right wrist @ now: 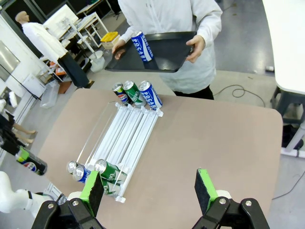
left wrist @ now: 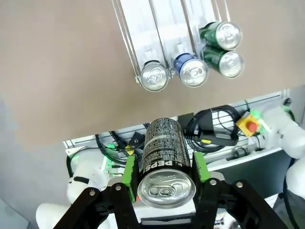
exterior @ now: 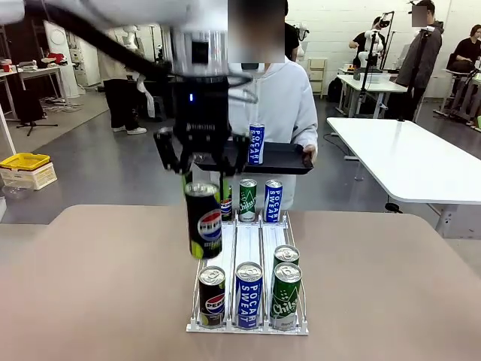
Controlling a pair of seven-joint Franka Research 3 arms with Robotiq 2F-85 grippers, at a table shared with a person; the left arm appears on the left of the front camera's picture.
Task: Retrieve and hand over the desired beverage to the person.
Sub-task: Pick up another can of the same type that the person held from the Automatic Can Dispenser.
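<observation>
My left gripper (exterior: 201, 177) hangs over the brown table, shut on a black Pepsi can (exterior: 204, 219) held upright above the rack's left lane. In the left wrist view the can (left wrist: 164, 160) sits between the green pads (left wrist: 128, 169). The person (exterior: 289, 98) in a white hooded jacket stands at the far side. They hold a black tray (exterior: 282, 159) with a blue Pocari Sweat can (exterior: 256, 143) standing on it. My right gripper (right wrist: 149, 191) is open and empty above the table's near right part, with the person's tray (right wrist: 167, 52) far ahead.
A white lane rack (exterior: 248, 242) on the table holds cans: Pepsi (exterior: 212, 297), Pocari Sweat (exterior: 249, 295) and two green cans (exterior: 285, 297) at the near end, three more at the far end (exterior: 247, 199). A white table (exterior: 413, 158) stands to the right.
</observation>
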